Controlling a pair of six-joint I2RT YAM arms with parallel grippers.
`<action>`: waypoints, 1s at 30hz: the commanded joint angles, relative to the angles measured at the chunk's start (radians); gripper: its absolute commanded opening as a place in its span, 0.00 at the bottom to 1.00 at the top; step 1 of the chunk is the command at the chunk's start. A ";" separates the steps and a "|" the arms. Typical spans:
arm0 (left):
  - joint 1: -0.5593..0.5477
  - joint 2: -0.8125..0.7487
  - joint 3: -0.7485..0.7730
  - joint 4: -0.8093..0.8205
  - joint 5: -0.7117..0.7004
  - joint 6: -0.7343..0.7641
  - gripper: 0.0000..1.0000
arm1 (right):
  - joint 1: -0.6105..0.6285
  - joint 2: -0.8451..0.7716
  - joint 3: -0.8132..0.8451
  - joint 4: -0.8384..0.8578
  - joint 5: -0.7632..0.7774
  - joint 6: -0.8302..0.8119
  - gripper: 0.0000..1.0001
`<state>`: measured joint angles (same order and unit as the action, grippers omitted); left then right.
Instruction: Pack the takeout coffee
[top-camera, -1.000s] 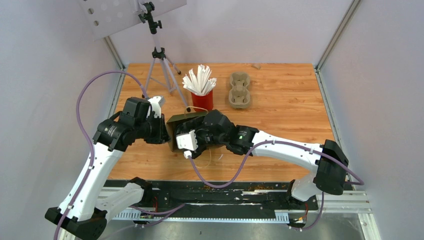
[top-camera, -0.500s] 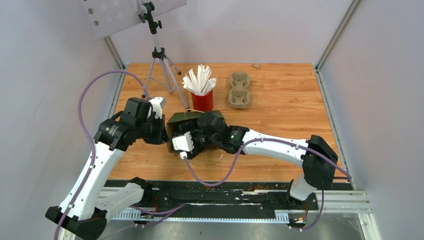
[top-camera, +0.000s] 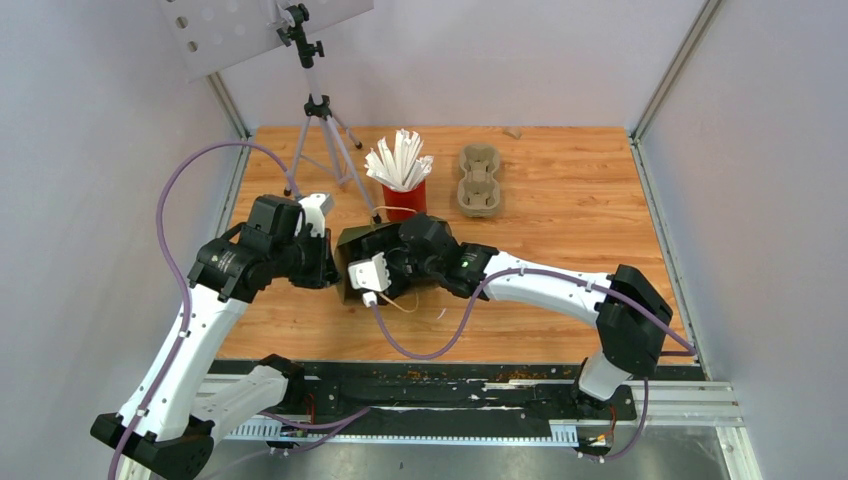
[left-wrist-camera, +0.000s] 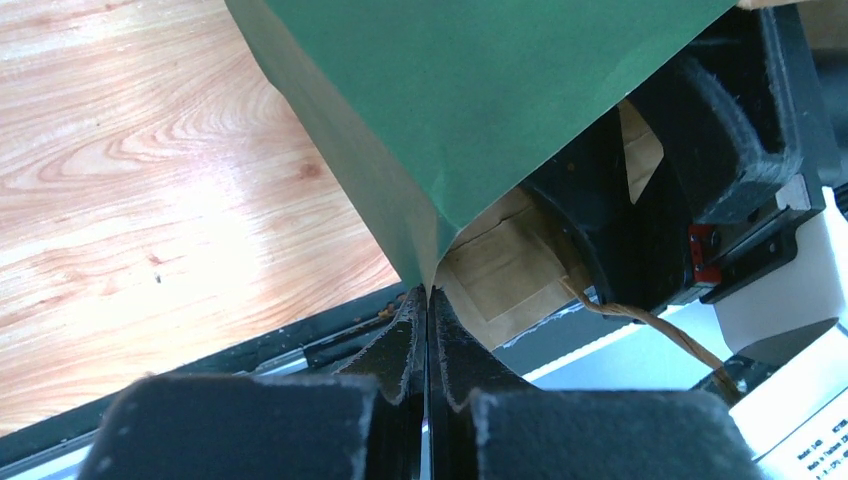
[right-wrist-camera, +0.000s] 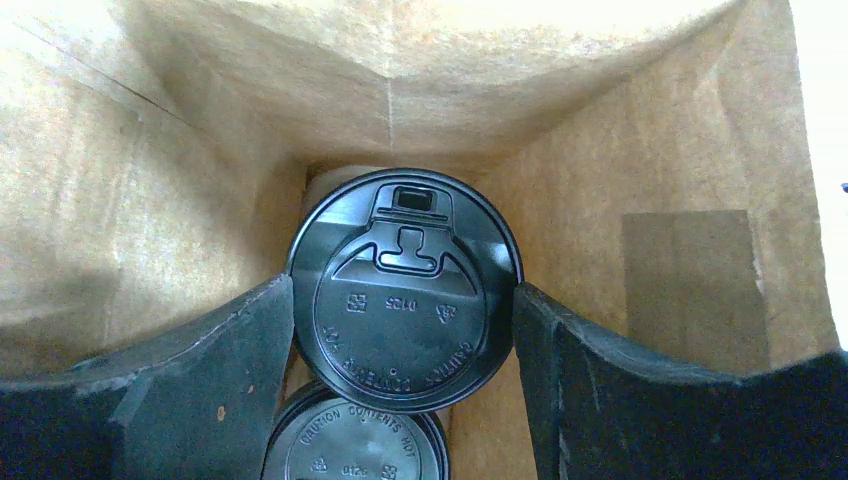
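Left jaws clenched flat on an edge of the green paper bag (left-wrist-camera: 480, 90), held up between both arms. Right jaws reach inside the bag, grasping one coffee cup (right-wrist-camera: 403, 290) by the sides of its black lid. Second cup (right-wrist-camera: 355, 445) also inside the bag, touching the first.

Over on the wooden table (top-camera: 560, 200), a red cup (top-camera: 405, 203) is sitting toward the back with white straws (top-camera: 398, 158) fanning out of it. A beige pulp tray (top-camera: 479, 181) is lying near its right side, not touching. A tripod (top-camera: 322, 140) is standing back left, holding up a perforated panel (top-camera: 225, 30). A green paper bag (top-camera: 358, 242) is held up in front of the cup, its twine handle (left-wrist-camera: 655, 322) trailing loose.
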<state>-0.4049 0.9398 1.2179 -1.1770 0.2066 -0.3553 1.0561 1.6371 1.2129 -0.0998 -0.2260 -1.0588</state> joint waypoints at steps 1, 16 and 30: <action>0.003 -0.008 -0.008 0.011 0.014 0.001 0.00 | -0.009 0.013 0.017 0.060 -0.027 -0.050 0.69; 0.003 -0.001 -0.006 -0.029 -0.043 0.022 0.00 | -0.007 0.032 -0.004 0.092 -0.136 -0.122 0.70; 0.002 -0.004 -0.005 -0.033 -0.044 0.032 0.00 | -0.003 0.089 0.017 0.113 -0.142 -0.199 0.70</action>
<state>-0.4049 0.9409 1.2053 -1.2053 0.1654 -0.3489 1.0496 1.7065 1.2087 -0.0246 -0.3359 -1.2118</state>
